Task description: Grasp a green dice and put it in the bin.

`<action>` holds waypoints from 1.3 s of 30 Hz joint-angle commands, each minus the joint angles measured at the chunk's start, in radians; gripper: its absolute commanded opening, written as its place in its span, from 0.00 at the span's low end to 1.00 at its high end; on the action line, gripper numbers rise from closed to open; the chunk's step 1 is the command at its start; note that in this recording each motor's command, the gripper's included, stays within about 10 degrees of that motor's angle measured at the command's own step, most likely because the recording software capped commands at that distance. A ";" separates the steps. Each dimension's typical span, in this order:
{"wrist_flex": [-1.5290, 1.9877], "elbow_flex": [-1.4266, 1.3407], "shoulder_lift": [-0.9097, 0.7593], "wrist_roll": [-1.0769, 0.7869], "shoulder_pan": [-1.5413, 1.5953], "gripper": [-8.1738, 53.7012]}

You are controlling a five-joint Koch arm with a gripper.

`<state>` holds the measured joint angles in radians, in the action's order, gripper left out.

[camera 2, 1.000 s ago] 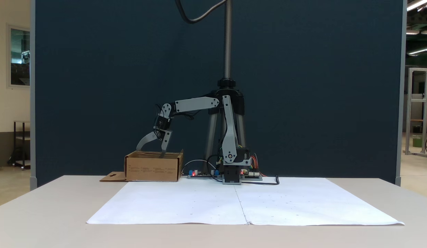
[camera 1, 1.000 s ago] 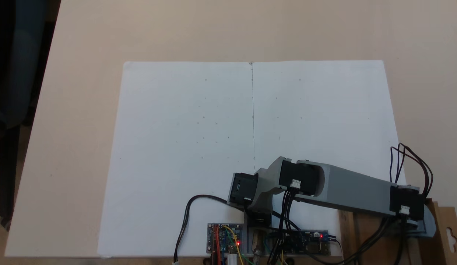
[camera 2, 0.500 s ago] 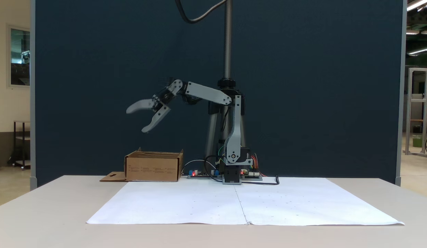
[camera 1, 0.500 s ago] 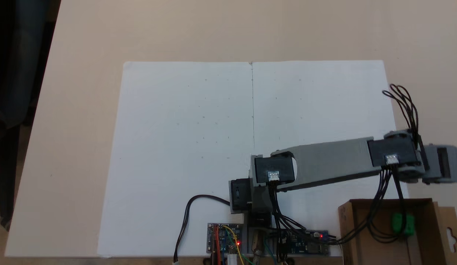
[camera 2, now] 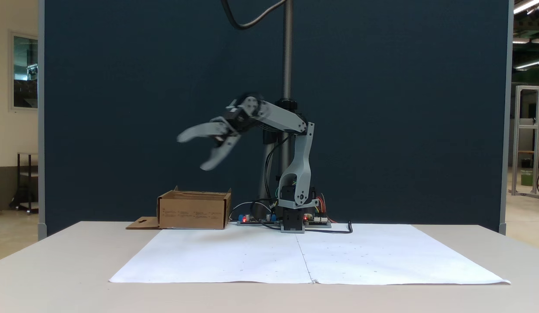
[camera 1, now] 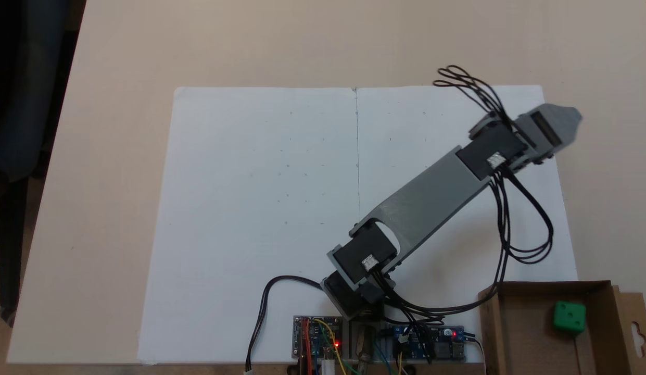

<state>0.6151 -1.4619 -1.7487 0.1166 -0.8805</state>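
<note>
— Gripper (camera 2: pixel 192 151) first: where is it, and how are the jaws?

— High in the air in a fixed view, blurred, its two jaws partly open with nothing between them.

— And around it, biggest first?

— Table (camera 1: pixel 119 47), then the white paper sheet (camera 1: pixel 260 208) under the arm (camera 1: pixel 432 195), whose base stands at the sheet's edge.

— The bin (camera 1: pixel 515 333)?

— Beside the sheet's corner, flap out to the side.

— The green dice (camera 1: pixel 569 316)?

— Inside the bin, resting on its floor, well apart from the gripper.
</note>
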 commanded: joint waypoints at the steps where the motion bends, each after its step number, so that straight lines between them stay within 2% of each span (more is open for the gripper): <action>1: -0.064 -0.046 -0.084 0.044 0.107 0.84; 9: -0.328 -0.442 -0.285 0.043 0.482 0.84; 16: -0.593 -0.604 -0.393 0.043 0.721 0.84; 23: -0.813 -0.821 -0.598 0.029 0.884 0.84; 39: -1.325 -1.479 -0.626 -0.121 0.888 0.83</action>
<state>-0.5768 -2.9483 -2.2565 0.0644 0.0000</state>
